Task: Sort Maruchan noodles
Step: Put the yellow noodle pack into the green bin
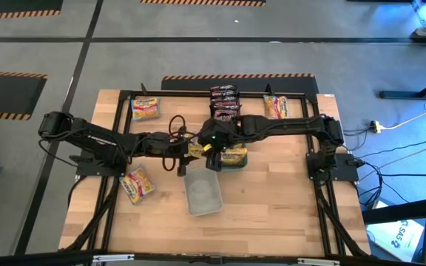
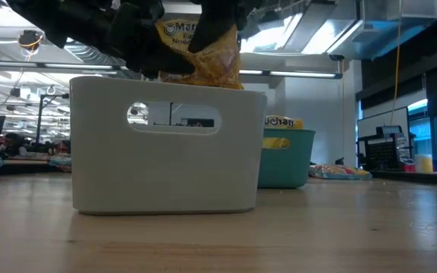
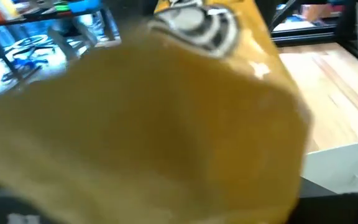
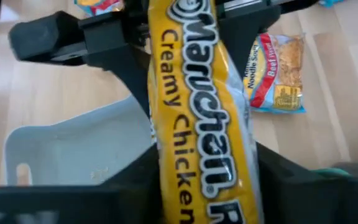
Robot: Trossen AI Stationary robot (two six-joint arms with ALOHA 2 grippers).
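Note:
A yellow Maruchan noodle packet (image 4: 197,106), labelled Creamy Chicken, hangs in the air over the pale grey tray (image 1: 203,195) at the table's middle. My left gripper (image 1: 184,150) comes from the left and is shut on one end of it. My right gripper (image 1: 211,152) comes from the right and is shut on the other end. In the left wrist view the packet (image 3: 148,130) fills the picture. A teal tray (image 1: 233,157) beside it holds yellow packets. Other packets lie flat on the table: dark red ones (image 1: 224,103), and pale ones (image 1: 145,108), (image 1: 276,107), (image 1: 137,184). My left gripper holds the packet's end toward the table's left (image 4: 161,28), coming roughly level from the left side. The packet itself hides its fingertips. The packet is lifted clear above the grey tray (image 2: 165,148). My right gripper pinches the packet between its two fingers (image 4: 135,186), one on each long side, at the end toward the table's right (image 4: 229,186). It slants down from the right and lies along the packet. The packet hangs clear of the table, label up.
The grey tray sits toward the table's near side, the teal tray (image 2: 287,155) just beyond it. A black frame (image 1: 198,94) borders the wooden table (image 1: 272,214). Bare wood lies at the near right and near left.

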